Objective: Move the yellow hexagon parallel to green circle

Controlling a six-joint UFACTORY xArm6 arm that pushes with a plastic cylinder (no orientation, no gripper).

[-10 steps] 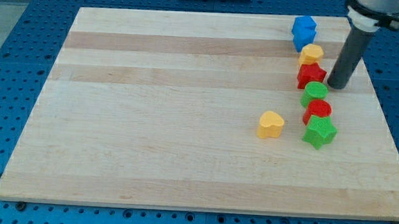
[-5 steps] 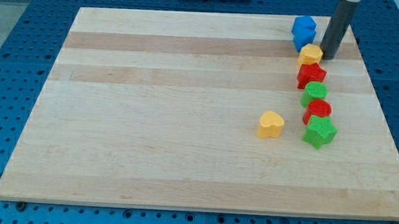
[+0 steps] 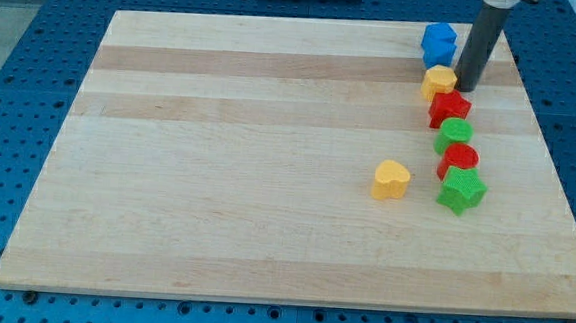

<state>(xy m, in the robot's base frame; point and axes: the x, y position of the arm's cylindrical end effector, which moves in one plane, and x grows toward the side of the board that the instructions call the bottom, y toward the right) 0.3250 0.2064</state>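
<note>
The yellow hexagon (image 3: 438, 83) lies near the board's upper right, just below the blue blocks (image 3: 438, 44) and above a red star (image 3: 449, 108). My tip (image 3: 465, 87) stands at the hexagon's right edge, touching or nearly touching it. The green circle (image 3: 454, 135) sits below the red star, in a column running down the view's right.
Below the green circle lie a red circle (image 3: 458, 159) and a green star (image 3: 461, 190). A yellow heart (image 3: 391, 179) lies apart to their left. The wooden board (image 3: 218, 157) rests on a blue perforated table; its right edge is close to the column.
My tip moved from right of the red star up to the hexagon's right side, then pushed slightly left. The yellow hexagon has shifted a little to the left.
</note>
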